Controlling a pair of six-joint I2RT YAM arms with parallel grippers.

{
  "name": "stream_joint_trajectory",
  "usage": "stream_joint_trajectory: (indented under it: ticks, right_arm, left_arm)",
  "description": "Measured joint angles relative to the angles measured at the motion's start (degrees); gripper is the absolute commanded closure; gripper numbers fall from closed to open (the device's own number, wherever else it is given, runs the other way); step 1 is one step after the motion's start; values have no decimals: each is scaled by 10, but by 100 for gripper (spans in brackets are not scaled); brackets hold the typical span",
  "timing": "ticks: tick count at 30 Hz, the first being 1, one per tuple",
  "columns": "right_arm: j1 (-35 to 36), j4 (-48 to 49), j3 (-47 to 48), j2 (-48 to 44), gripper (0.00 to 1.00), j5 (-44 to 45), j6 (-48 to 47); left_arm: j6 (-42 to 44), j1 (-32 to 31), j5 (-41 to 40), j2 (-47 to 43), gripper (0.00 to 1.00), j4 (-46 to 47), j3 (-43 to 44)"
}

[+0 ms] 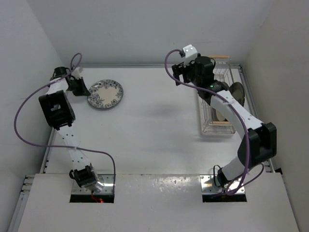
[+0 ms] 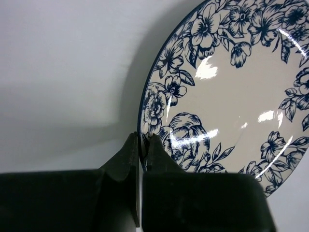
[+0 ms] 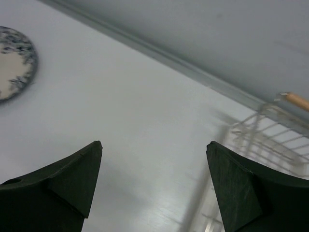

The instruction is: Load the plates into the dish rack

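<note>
The white plate with a blue floral pattern [image 1: 105,94] lies on the table at the far left. It fills much of the right half of the left wrist view [image 2: 231,96]. My left gripper [image 1: 83,90] is shut on its left rim, one finger above and one below the edge [image 2: 143,145]. The white wire dish rack [image 1: 203,123] stands at the far right. A dark-rimmed plate [image 1: 237,91] stands on edge in it, and a cream plate [image 1: 221,116] shows partly under my right arm. My right gripper [image 1: 185,72] is open and empty, raised over the table beside the rack's far left corner [image 3: 154,150].
The rack has a wooden bar handle at its far end [image 1: 222,57] [image 3: 297,100] and at its near end [image 1: 223,123]. White walls enclose the table at the back and both sides. The floral plate shows small at the left edge of the right wrist view [image 3: 12,63].
</note>
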Motion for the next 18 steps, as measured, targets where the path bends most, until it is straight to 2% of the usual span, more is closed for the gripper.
stream_joint_trajectory:
  ticks: [7, 11, 18]
  right_arm:
    - [40, -9, -26, 70, 14, -127, 70]
    - [62, 5, -67, 102, 16, -201, 122]
    - [64, 83, -155, 141, 18, -294, 203]
  left_arm:
    - [127, -156, -11, -161, 100, -52, -177]
    - [160, -245, -2, -238, 100, -75, -221]
    - [195, -309, 20, -323, 100, -99, -274]
